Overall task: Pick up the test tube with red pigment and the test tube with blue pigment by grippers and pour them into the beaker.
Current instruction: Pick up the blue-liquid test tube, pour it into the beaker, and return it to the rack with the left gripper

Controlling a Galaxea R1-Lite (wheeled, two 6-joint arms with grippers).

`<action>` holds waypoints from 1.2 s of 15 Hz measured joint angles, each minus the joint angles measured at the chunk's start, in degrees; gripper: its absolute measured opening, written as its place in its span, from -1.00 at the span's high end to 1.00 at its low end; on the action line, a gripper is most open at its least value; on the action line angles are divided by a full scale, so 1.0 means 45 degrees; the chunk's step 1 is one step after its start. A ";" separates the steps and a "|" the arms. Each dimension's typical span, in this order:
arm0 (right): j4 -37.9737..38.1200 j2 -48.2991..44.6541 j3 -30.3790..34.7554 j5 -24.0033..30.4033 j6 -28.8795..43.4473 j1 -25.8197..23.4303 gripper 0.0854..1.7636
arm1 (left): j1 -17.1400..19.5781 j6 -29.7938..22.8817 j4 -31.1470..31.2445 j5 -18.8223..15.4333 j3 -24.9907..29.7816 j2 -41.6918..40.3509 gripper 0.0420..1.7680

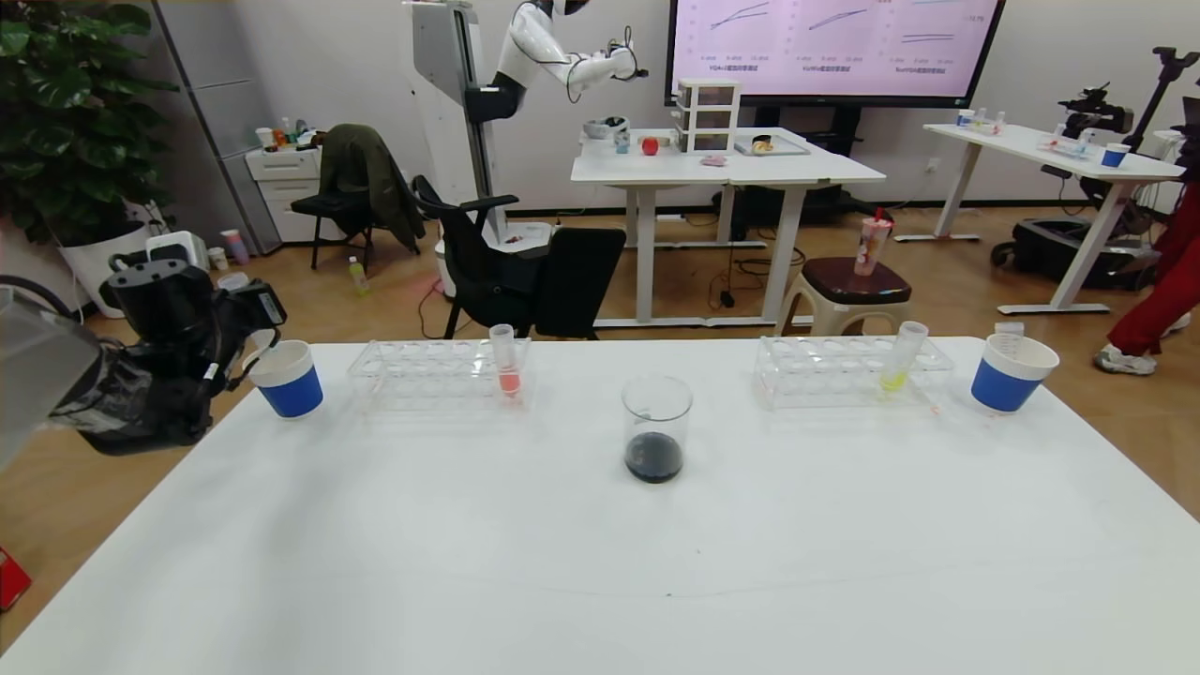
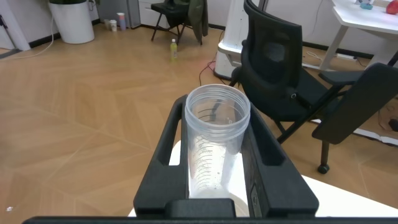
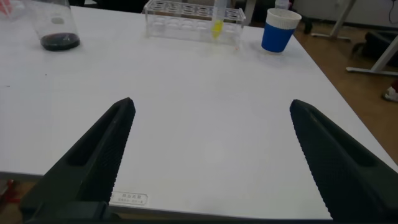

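The right claw [image 3: 211,155], matte black with ribbed tapering fingers, hangs spread wide and empty over the smooth white tabletop [image 1: 600,562]. Beyond it the clear cylindrical beaker [image 1: 656,428] holds dark liquid. Left of the beaker, at a blue-banded paper cup [image 1: 286,377], the left claw [image 2: 214,155] is clamped on a clear ridged tube [image 2: 216,140], seemingly empty; its base is hidden.
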 joint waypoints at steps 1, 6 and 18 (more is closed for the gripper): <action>0.0000 0.0000 0.0000 0.0000 0.0000 0.0005 -0.97 | -0.0011 -0.0016 -0.0282 0.0022 -0.0008 0.0287 0.47; 0.0000 0.0000 0.0000 0.0000 0.0000 0.0005 -0.97 | -0.0049 0.0019 -0.0832 0.0081 0.0098 0.1243 0.47; 0.0000 0.0000 0.0000 0.0000 0.0000 0.0005 -0.97 | -0.0043 0.0119 -0.0916 0.0068 0.0282 0.1433 -0.98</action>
